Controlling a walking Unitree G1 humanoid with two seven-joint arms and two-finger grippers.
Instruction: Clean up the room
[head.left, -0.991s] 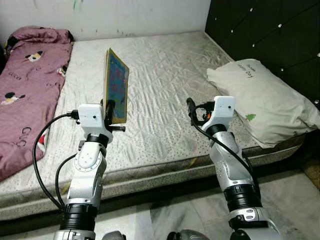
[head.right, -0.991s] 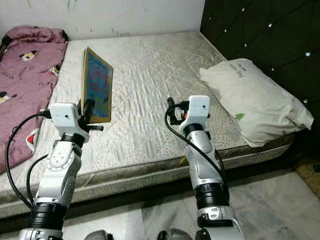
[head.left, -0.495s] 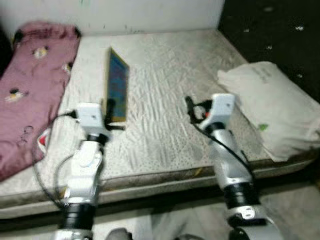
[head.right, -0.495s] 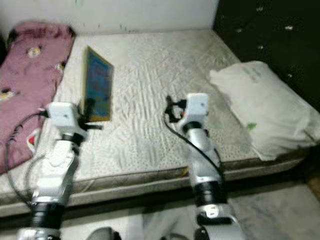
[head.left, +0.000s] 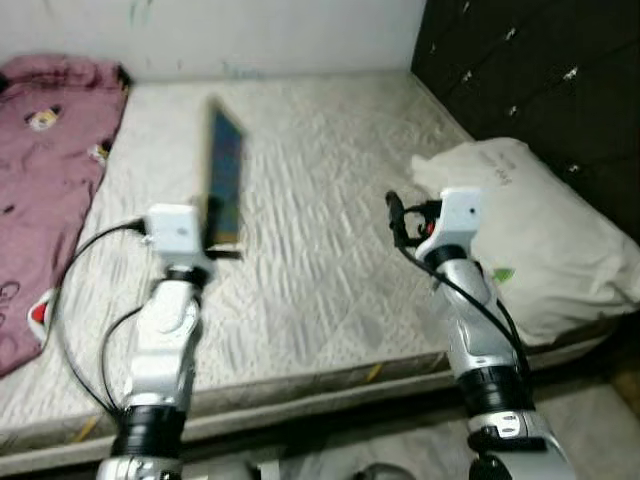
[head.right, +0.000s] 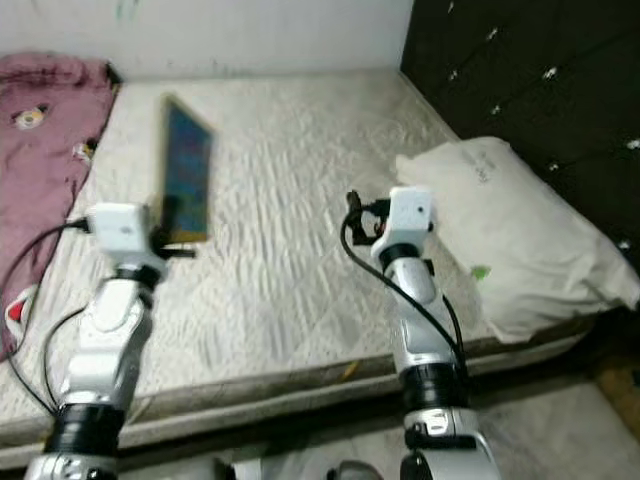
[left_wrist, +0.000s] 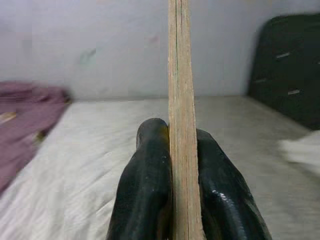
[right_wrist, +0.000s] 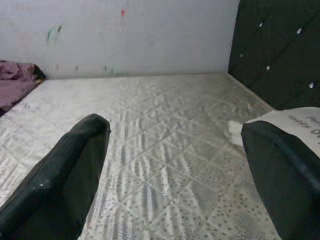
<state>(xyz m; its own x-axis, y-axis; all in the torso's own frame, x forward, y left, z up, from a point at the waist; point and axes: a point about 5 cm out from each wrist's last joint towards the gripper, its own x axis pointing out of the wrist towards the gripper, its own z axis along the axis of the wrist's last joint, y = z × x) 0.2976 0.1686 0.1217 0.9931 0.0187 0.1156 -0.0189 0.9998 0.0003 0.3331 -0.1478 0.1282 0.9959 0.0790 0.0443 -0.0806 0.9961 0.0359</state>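
Note:
My left gripper is shut on the bottom edge of a thin wooden board with a blue picture face, held upright on edge above the mattress. In the left wrist view the board stands pinched between the two black fingers. My right gripper hovers open over the mattress, just left of the white pillow. Nothing lies between its fingers, which stand wide apart.
A maroon blanket with cartoon prints lies along the bed's left side. A dark padded headboard stands at the right. A pale wall runs behind the bed. The marble floor shows below the mattress edge.
The camera has shifted, so the whole scene slid in view. The board stays in my left gripper and now looks more edge-on and blurred. The right gripper stays open.

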